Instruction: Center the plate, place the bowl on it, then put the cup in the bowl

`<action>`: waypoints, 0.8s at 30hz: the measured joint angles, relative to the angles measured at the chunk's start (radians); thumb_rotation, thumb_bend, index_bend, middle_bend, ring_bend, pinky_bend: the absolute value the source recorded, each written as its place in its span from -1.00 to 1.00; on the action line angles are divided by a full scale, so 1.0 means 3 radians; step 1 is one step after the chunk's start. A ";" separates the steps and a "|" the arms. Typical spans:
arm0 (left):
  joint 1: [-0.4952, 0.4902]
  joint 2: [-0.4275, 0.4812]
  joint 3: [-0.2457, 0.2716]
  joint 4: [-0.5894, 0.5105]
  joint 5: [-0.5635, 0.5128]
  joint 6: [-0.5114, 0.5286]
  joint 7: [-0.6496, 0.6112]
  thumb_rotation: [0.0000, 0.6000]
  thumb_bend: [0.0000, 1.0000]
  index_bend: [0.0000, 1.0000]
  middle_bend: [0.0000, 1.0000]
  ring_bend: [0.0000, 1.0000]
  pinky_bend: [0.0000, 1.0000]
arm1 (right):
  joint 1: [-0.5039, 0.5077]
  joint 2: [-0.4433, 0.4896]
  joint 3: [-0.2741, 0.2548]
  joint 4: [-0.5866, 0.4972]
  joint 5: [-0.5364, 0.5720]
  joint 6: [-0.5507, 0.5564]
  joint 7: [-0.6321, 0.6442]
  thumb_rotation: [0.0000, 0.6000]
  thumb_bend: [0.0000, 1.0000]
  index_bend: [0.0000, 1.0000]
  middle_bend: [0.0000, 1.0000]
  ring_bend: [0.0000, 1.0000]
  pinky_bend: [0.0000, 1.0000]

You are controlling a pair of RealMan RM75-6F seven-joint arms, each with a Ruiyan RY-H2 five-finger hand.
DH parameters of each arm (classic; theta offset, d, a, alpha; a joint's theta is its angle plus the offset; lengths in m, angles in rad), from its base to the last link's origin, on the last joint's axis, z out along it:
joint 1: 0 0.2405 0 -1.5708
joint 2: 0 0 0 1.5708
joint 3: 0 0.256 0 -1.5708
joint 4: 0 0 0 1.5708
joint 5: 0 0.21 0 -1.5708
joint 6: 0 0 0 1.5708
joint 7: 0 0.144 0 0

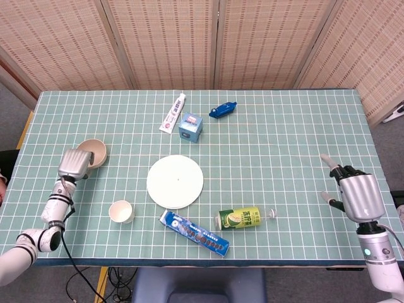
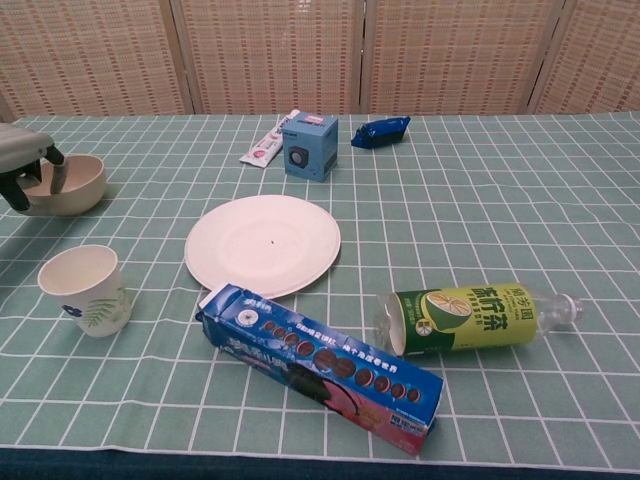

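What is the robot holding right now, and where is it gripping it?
The left hand grips the bowl at its near rim, fingers reaching inside. The right hand holds nothing.

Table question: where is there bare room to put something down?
The widest bare stretch of the table lies between the plate and the right robot hand. The strip behind the blue box is free too. The front is crowded: cup, cookie box, bottle.
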 measured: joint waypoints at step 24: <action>-0.0029 -0.0003 0.0054 -0.0023 0.0128 0.0071 -0.0143 1.00 -0.20 0.30 0.92 0.81 0.99 | -0.0123 -0.0041 -0.0057 0.0098 0.0058 -0.0102 -0.0025 1.00 -0.97 -0.59 -0.06 -0.12 0.21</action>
